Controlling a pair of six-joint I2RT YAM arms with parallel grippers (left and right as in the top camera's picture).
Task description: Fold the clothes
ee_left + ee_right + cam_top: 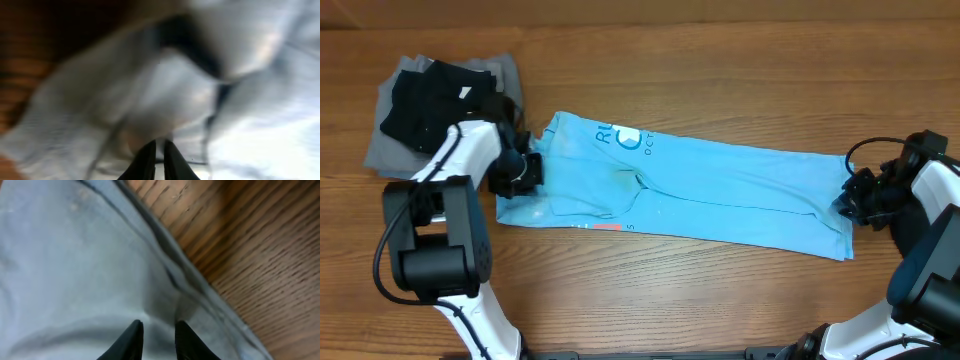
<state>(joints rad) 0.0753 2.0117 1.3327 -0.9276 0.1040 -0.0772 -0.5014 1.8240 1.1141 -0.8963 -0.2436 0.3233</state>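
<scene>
- Across the middle of the worktop (pixel 740 60), a sky-blue shirt (pixel 720 185) folded into a long strip, reaching from near the left edge to near the right edge and slanting slightly toward the near right corner.
- Dark lettering (pixel 628 140) on the strip's far side, left of its middle; a small red mark (pixel 607 227) at its near edge.
- At the shirt's left end, the left hand (pixel 525 168), down on the cloth.
- In the blurred left wrist view, fingers (pixel 146 160) drawn almost together, with only a thin sliver of pale cloth between them, pinching the shirt.
- At the shirt's right end, the right hand (pixel 847 200), over the middle of the end edge.
- Its fingers (pixel 131 337) a little apart, with smooth blue cloth under and between the tips, gripping nothing.
- At the far left corner of the worktop, a heap of black and grey clothes (pixel 435 105), close to the shirt's far left corner and just beside the left arm.
</scene>
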